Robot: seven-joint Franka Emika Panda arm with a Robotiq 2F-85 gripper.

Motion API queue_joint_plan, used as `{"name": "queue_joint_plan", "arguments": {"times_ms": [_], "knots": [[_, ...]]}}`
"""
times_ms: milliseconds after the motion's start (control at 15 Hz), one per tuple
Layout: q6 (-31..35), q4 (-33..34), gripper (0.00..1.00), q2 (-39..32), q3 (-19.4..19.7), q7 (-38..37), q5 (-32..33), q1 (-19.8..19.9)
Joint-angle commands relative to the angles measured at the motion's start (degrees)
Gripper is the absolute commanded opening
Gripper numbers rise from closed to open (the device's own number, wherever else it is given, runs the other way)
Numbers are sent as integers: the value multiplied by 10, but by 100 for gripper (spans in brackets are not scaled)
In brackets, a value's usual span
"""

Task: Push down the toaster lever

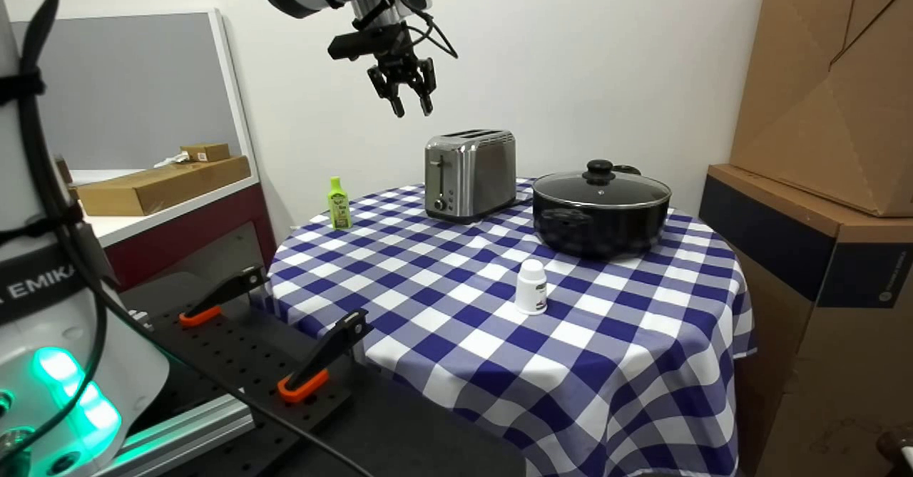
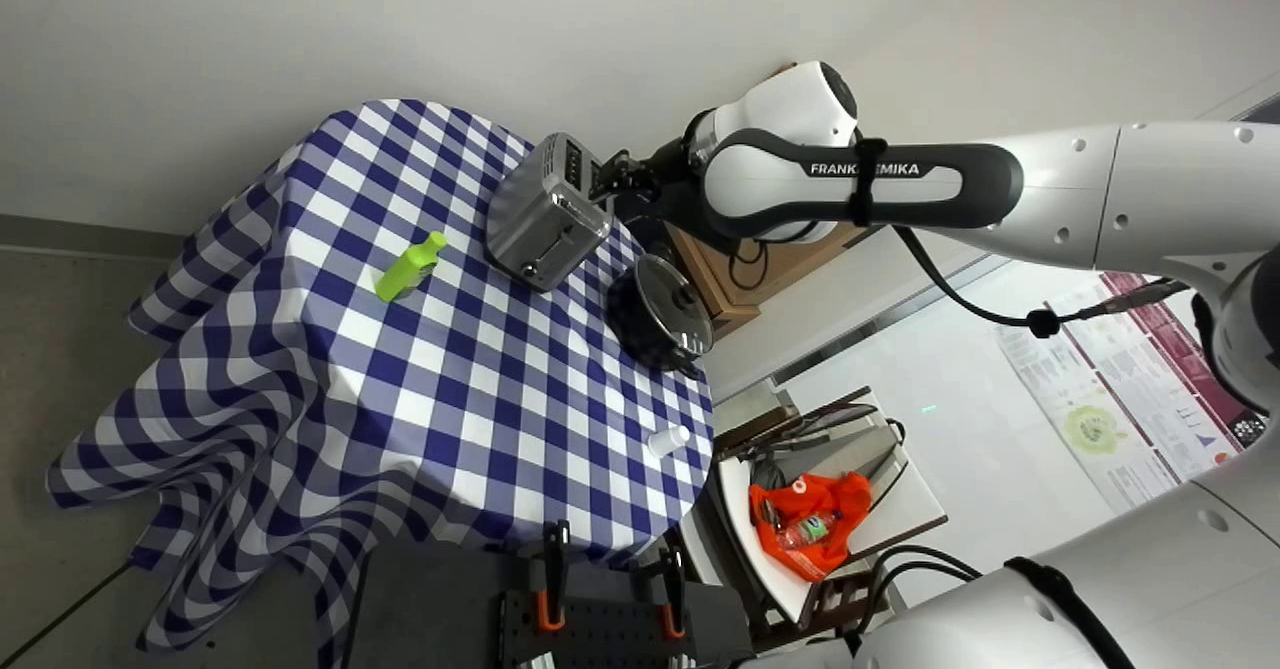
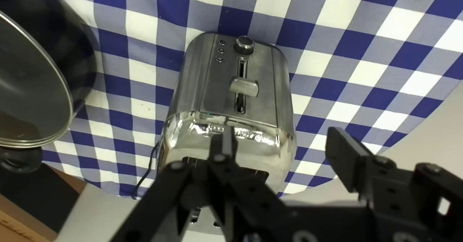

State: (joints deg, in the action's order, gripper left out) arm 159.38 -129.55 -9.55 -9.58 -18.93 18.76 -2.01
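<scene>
The silver toaster [image 1: 485,170] stands upright on the checked cloth. It also shows in an exterior view [image 2: 520,209] and in the wrist view [image 3: 191,79]. Its lever [image 3: 244,86] sticks out from the slot on the end face, above the round knob [image 3: 244,45]. In an exterior view the lever [image 1: 436,163] sits in the upper part of its slot. My gripper [image 1: 412,111] is open and empty, in the air above and beside the toaster's lever end. In the wrist view the fingers [image 3: 280,137] are wide apart; one overlaps the toaster's top. They appear apart from the lever.
A black lidded pot [image 1: 599,220] stands beside the toaster. A green bottle [image 1: 339,206] and a white bottle [image 1: 531,288] stand on the table [image 1: 442,277]. A wall is behind. Clamps [image 1: 324,356] sit at the near edge. Large cardboard boxes [image 1: 820,92] stand past the pot.
</scene>
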Motion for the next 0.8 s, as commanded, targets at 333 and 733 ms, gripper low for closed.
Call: {"name": "queue_joint_plan", "arguments": {"times_ms": [333, 733], "knots": [[12, 50, 1, -66, 52, -3, 1, -46], [17, 64, 0, -98, 116, -15, 15, -91]]}}
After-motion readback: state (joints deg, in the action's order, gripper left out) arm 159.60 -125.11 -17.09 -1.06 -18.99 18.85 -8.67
